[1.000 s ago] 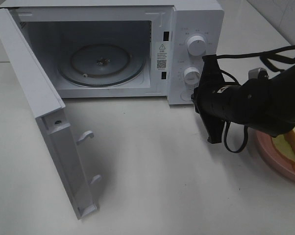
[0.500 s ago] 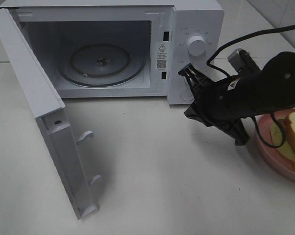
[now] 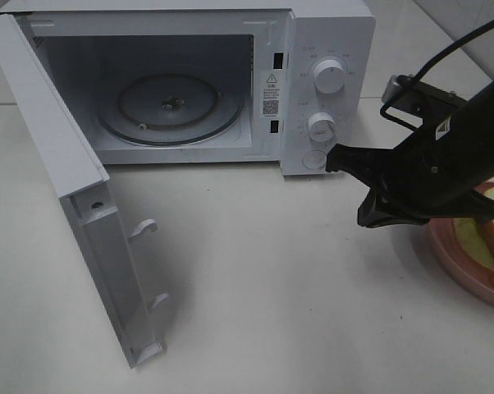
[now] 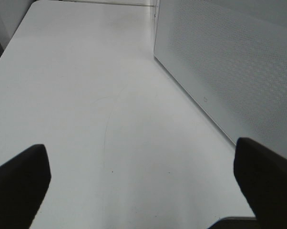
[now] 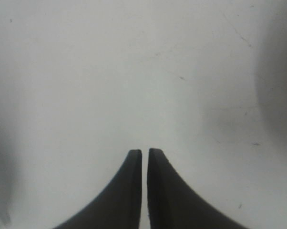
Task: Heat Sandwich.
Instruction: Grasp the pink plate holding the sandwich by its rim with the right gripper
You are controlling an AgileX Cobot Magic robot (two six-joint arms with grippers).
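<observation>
We see the white microwave (image 3: 333, 37) across the upper part of the high view, standing on a pale table (image 3: 272, 295). Its door (image 3: 62, 168) hangs wide open toward the lower left of the frame, and two hooked latches stick out of its inner edge. Inside the cavity a round glass turntable (image 3: 169, 107) lies bare. On the control panel, right of the cavity, the upper knob (image 3: 328, 76) sits above the lower knob (image 3: 321, 125).

The right arm (image 3: 448, 152) reaches in from the right edge at mid height, black and cabled, and its front end hangs over the table just right of the control panel. In its wrist view we find the right gripper (image 5: 144, 151) with its two dark fingers drawn together, only a thin slit between them and nothing in the slit. Bare table lies under them.

The sandwich (image 3: 482, 236) lies at the far right edge of the high view, below the arm and partly hidden by it. We make out pale yellow filling and an orange crust. It rests on a pink plate (image 3: 444, 249), which the frame edge cuts off.

The left gripper (image 4: 139, 157) shows only in its own wrist view. Its fingers stand far apart, with empty table between them and a white dotted panel (image 4: 229, 71) nearby.
</observation>
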